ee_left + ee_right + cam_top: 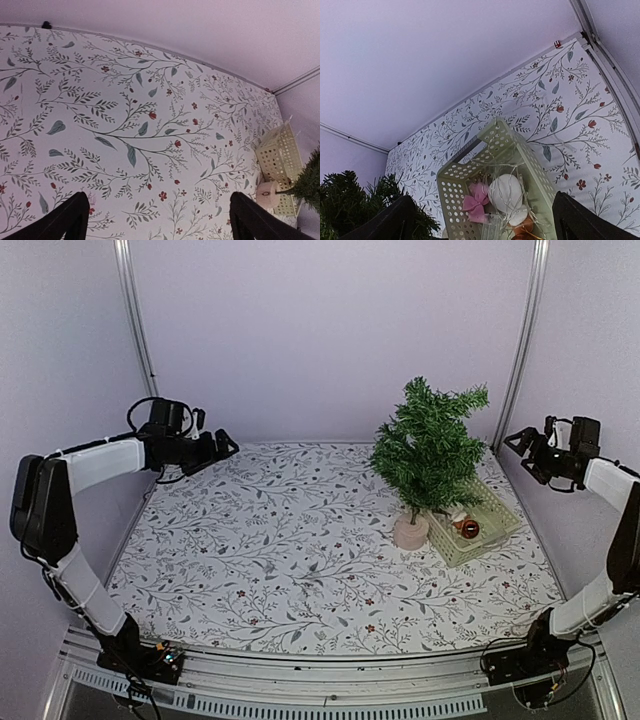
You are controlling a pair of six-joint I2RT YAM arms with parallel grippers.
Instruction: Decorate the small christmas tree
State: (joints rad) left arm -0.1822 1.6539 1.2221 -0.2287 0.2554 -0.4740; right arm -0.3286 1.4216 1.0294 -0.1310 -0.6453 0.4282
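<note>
The small christmas tree (430,450), dark green on a pale pink round base (410,531), stands at the right of the table; it also shows in the left wrist view (309,182) and the right wrist view (350,202). A pale green perforated basket (500,518) sits beside it, holding a pink bow (476,200), a white ball (505,192), thin wire lights and an orange ornament (467,529). My left gripper (222,447) is open and empty, raised at the far left. My right gripper (516,443) is open and empty, raised above the basket's right side.
The table wears a floral-print cloth (290,540). Lilac walls and metal frame posts (135,320) enclose the back and sides. The arm bases sit at the near edge (140,655).
</note>
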